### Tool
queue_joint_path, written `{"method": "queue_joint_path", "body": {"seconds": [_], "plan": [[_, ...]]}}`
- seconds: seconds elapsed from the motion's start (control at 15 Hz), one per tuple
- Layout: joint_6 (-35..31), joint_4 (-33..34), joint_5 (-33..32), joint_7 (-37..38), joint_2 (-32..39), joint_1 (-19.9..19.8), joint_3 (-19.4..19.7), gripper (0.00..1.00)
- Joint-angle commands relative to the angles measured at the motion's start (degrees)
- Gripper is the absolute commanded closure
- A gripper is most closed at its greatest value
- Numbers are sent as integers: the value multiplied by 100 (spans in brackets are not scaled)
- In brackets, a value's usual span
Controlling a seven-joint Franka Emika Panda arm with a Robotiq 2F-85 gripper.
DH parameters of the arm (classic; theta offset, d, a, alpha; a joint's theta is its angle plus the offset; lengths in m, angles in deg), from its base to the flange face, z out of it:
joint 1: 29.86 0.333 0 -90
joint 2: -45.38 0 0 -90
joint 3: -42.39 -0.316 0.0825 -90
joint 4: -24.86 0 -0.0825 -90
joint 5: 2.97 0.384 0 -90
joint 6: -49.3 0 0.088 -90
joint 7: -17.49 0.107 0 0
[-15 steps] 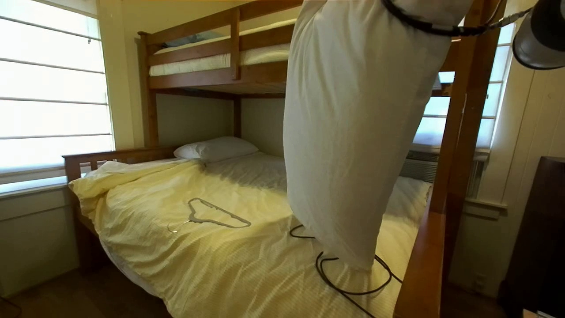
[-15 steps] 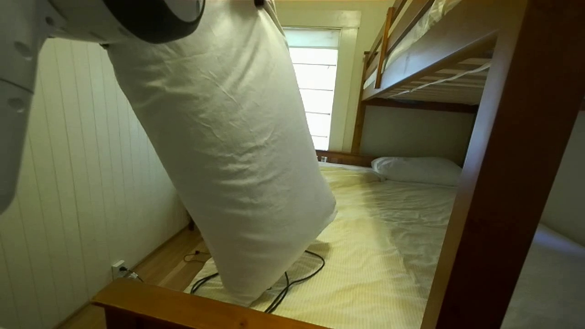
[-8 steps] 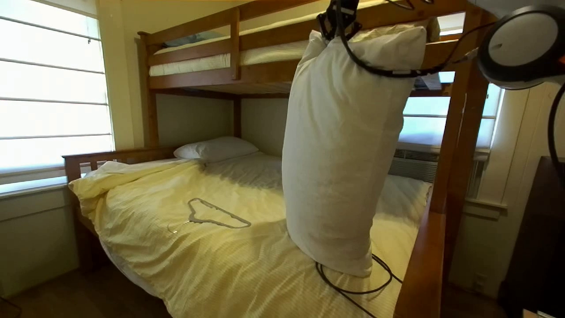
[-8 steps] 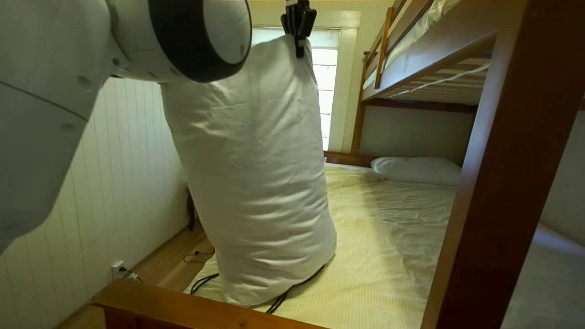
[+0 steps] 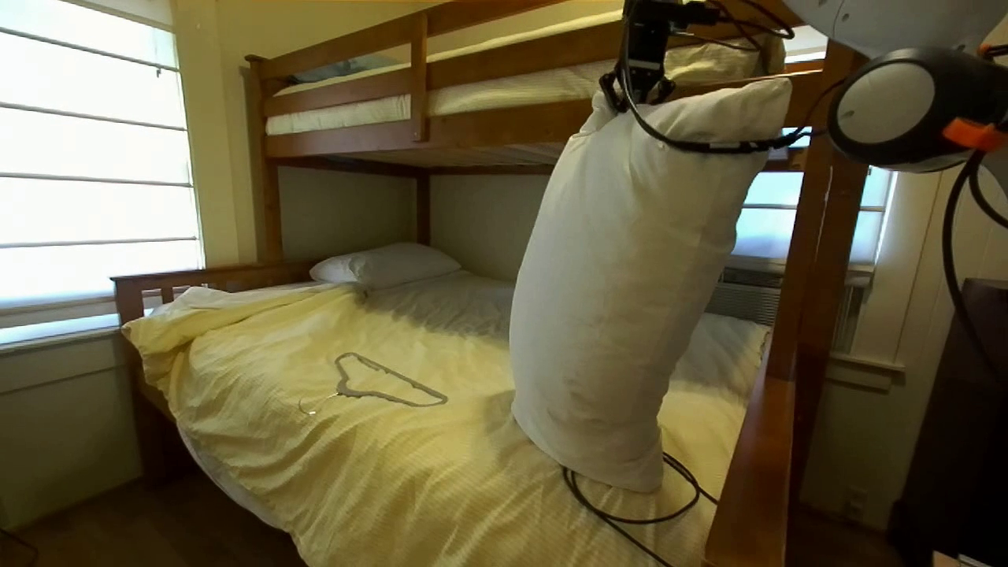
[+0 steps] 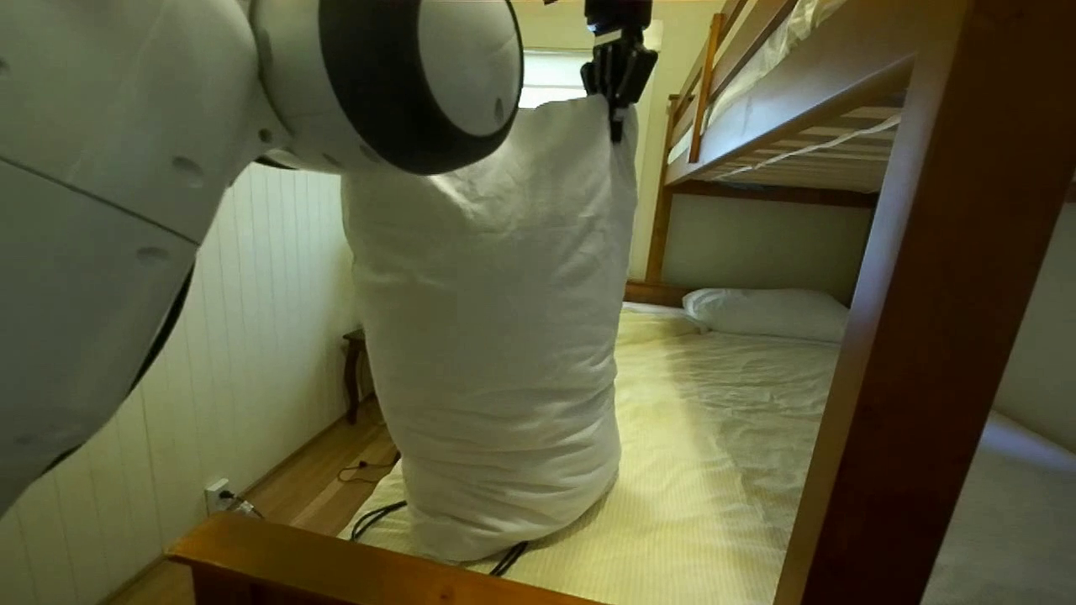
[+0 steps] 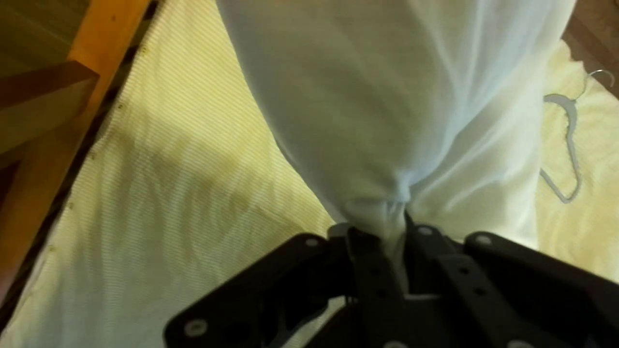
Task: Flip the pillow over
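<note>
Probably mid-flip | black two-fingered gripper (image 7: pixel 382 229) pinches a top corner of the plump rectangular cream-white fabric pillow (image 5: pixel 614 299), presumably for lift | pillow stands near-upright on yellow striped bedsheet (image 5: pixel 409 465), near its edge by brown wooden rail (image 6: pixel 361 563), lower end likely the pivot

Claw (image 7: pixel 386 232) downward, black fingers (image 7: pixel 370 263) nearly together in a pinch, white arm (image 6: pixel 168 185) bent.
</note>
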Motion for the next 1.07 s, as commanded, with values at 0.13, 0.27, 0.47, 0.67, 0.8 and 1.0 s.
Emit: {"method": "queue_joint_path", "body": {"seconds": [0.13,0.27,0.47,0.67,0.8,1.0], "plan": [[540,157,-515,-464,91,-165,583,97],[338,253,-954,-730,145,-164,840,97],[330,174,-861,-676,162,-206,826,89],[311,161,-908,-719,160,-220,874,89],[300,140,-911,-716,147,-209,873,89],[-138,225,-1538,-1013,328,-58,1132,97]]}}
